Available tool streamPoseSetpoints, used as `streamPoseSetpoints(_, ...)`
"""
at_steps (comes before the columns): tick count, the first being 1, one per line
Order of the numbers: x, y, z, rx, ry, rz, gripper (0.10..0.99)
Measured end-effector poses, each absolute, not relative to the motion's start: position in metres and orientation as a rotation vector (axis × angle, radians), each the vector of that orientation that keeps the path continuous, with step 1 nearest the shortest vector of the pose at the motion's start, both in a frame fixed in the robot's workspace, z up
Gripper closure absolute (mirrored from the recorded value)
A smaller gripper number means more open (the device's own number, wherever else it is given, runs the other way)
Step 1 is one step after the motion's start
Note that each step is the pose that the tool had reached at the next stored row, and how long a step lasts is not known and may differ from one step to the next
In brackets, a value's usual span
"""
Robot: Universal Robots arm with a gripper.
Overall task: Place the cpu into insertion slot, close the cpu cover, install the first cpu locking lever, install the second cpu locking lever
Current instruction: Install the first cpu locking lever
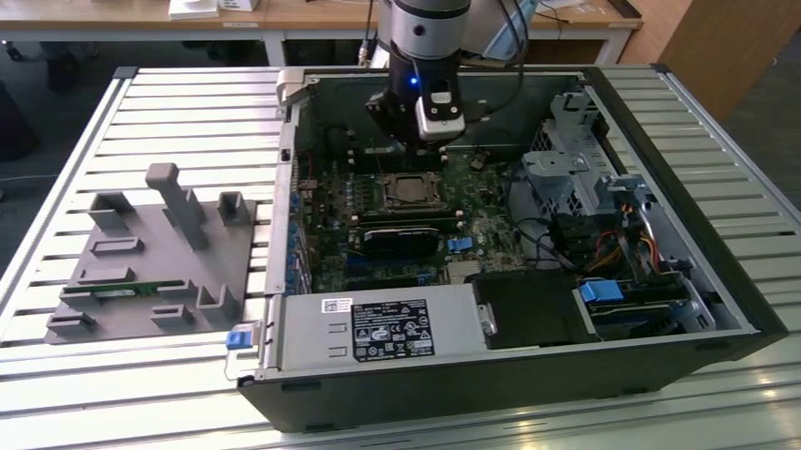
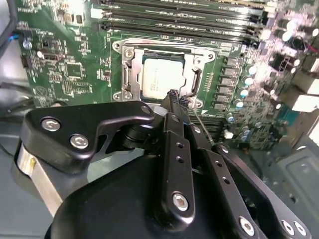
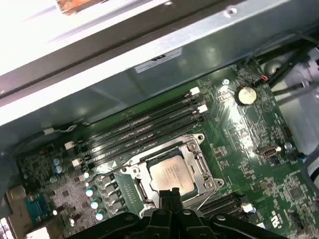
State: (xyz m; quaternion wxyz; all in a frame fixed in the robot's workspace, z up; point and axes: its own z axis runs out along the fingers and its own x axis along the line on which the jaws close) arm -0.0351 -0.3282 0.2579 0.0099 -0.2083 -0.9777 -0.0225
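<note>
The cpu (image 2: 158, 77) lies flat in the motherboard socket, its silvery top showing through the window of the cpu cover (image 2: 130, 74), which is folded down over it. Both wrist views show this; the cpu (image 3: 171, 173) sits framed by the cover (image 3: 199, 160). My gripper (image 2: 174, 94) is shut, its black fingertips together just above the socket's edge beside the chip, with nothing visibly between them. A thin wire locking lever (image 2: 204, 130) runs slanted past the fingers. In the exterior view the gripper (image 1: 421, 161) hangs over the far edge of the cpu (image 1: 410, 191).
The motherboard lies in an open computer case (image 1: 738, 309) on a slatted metal table. Memory slots (image 3: 144, 130) run beside the socket. A power supply (image 1: 375, 330), drive cage (image 1: 569, 178) and cables crowd the case. A grey fixture (image 1: 150, 262) stands on the exterior view's left.
</note>
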Motion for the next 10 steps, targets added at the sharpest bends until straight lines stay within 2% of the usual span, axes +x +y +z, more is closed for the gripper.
streamPoseSetpoints(10, -0.0384, -0.3282, 0.2577, -0.536, -3.087, -0.073, 0.98)
